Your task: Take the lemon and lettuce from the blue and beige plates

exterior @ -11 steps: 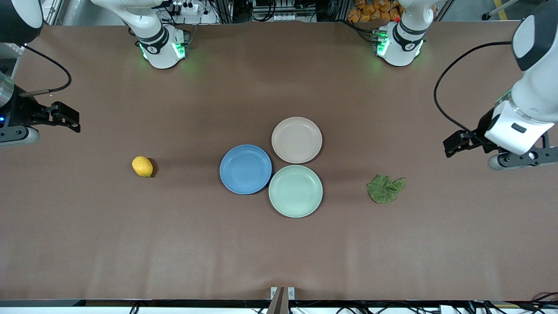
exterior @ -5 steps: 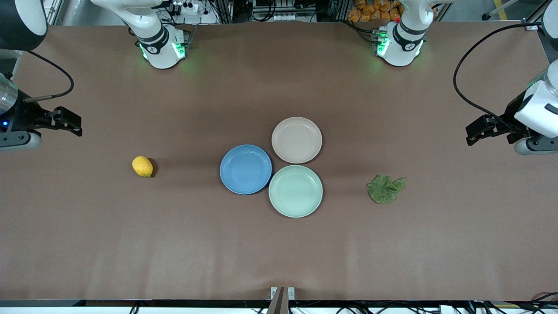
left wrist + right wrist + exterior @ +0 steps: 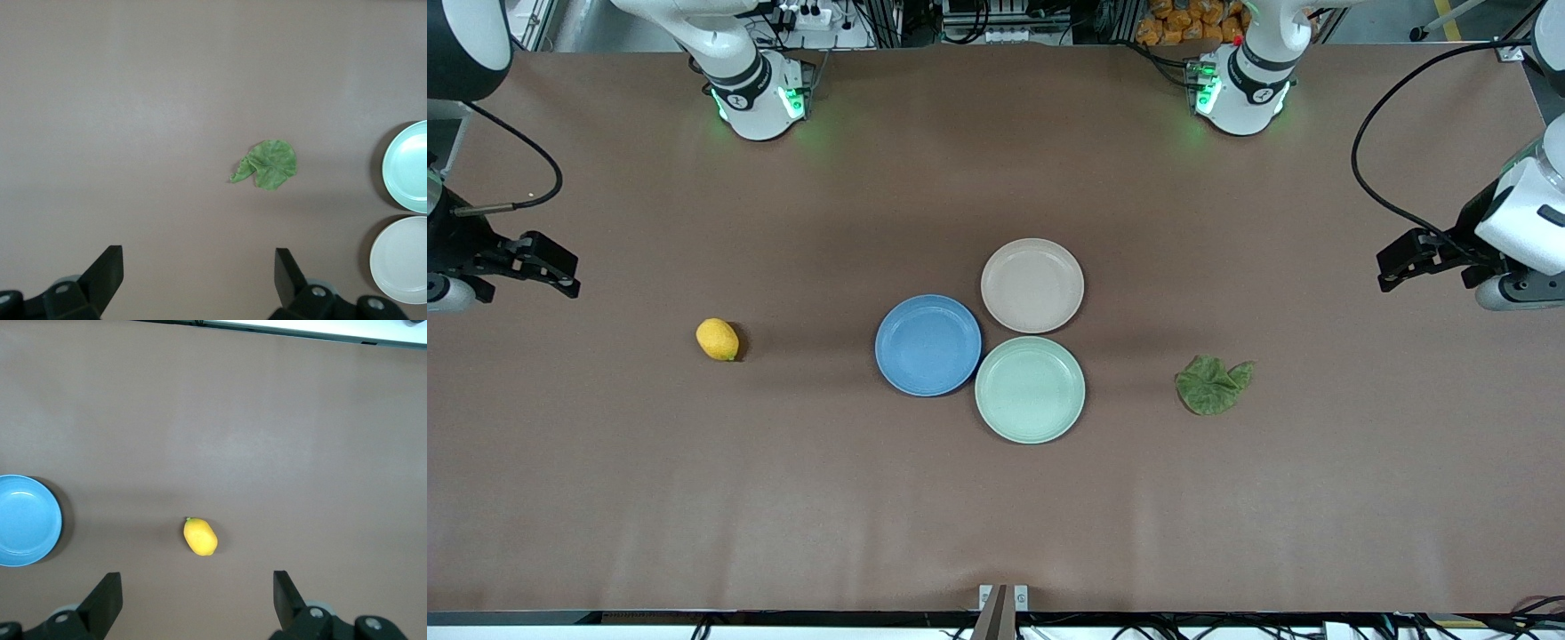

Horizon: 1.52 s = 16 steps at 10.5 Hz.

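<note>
lemon (image 3: pixel 718 339): lay on your desk (image 3: pixel 996 516), off the blue plate (image 3: pixel 927 345).
lettuce (image 3: pixel 1211 384): on desk, off the beige plate (image 3: pixel 1032 284).
left claw (image 3: pixel 1396 265): wide open, empty.
right claw (image 3: pixel 559 267): wide open, empty.
step: picking looked done; you needed nothing further.

in my left wrist view the pale green round plate (image 3: pixel 405 167) and beige round plate (image 3: pixel 400 260) are cut off; likewise the blue round plate (image 3: pixel 27 520) in my right.

Two white Franka arms with black joint bands and green-lit bases trail black cables to black two-finger grippers, the left gripper (image 3: pixel 1396 264) and the right gripper (image 3: pixel 551 267).
</note>
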Available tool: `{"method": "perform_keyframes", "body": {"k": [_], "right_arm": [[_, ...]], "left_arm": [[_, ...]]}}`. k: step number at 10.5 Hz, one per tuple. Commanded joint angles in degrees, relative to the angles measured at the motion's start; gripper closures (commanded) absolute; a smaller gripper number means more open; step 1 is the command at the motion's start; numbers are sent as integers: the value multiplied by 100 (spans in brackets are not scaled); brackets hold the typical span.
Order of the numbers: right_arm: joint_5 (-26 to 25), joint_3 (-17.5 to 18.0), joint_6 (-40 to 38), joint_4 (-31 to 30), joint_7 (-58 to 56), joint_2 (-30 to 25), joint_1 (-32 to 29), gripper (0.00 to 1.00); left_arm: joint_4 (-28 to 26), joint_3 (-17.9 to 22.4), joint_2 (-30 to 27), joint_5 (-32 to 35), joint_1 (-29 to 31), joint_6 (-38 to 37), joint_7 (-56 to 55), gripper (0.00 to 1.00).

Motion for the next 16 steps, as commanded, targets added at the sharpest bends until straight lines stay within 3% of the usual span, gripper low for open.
{"method": "perform_keyframes", "body": {"k": [1, 5, 10, 12, 16], "right_arm": [[197, -101, 71, -153, 65, -141, 83, 0], [127, -109, 62, -57, 39, -202, 57, 0], [476, -118, -193, -39, -23, -255, 40, 0], [977, -442, -211, -39, -23, -247, -4, 0], [918, -487, -211, -47, -23, -352, 39, 0]], "left_arm": [[-74, 67, -128, -174, -20, -77, 170, 0], [-65, 41, -127, -297, -47, -182, 161, 0], [-161, -21, -312, -315, -47, -367, 100, 0], [-188, -56, -338, -315, -29, -367, 82, 0], [-408, -39, -514, -306, 15, -305, 82, 0]]}}
